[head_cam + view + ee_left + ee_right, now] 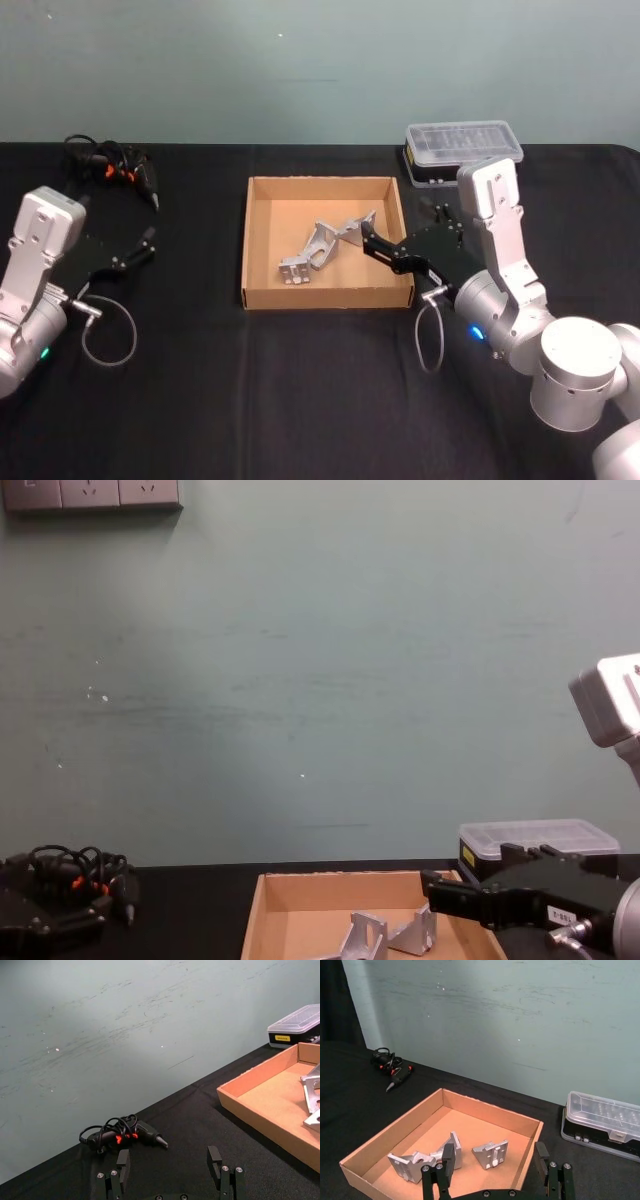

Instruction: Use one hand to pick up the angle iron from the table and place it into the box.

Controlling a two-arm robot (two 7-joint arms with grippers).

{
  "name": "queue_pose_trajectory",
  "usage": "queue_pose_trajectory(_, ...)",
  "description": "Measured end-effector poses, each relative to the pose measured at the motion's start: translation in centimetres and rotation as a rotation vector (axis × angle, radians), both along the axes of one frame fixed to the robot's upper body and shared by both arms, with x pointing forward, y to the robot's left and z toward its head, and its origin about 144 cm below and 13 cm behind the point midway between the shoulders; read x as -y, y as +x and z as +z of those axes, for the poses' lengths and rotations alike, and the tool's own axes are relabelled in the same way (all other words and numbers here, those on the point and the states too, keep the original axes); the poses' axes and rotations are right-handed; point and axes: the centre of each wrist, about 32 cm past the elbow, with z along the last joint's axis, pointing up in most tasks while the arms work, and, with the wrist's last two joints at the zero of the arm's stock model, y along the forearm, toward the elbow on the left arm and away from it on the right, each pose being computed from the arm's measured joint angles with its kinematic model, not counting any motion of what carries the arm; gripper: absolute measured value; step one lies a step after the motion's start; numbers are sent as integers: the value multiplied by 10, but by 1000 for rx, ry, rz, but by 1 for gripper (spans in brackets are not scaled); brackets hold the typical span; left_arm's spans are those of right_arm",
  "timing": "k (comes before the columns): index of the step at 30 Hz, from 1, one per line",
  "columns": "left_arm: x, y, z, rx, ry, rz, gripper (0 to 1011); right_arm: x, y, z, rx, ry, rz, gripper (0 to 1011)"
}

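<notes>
**Angle irons sitting in the box, both end effectors empty**

Right end effector [372, 243] spread wide, holding nothing, hanging over the right side of the box [262, 296]. Left end effector [148, 243] also spread and empty, parked over the tabletop [200, 400] well left of the box.

Three angle irons [491, 1153] lying loose on the box floor near the middle, bunched close together. Probably stiff cast metal, fairly light, slick on the flat faces, not fragile. Best grab likely across one flat flange, away from the ribbed corner.

No real long axis on these chunky brackets. Flanges pointing different ways, one tipped up.

Plastic case [464, 149] behind the box, cabled tool [120, 168] far left.
</notes>
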Motion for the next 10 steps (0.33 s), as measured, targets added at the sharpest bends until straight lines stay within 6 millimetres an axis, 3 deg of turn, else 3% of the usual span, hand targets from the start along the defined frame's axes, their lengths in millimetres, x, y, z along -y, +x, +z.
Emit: queue_pose_trajectory(10,0,0,0,0,0,0,1011,0,0,0,0,0,4,1000)
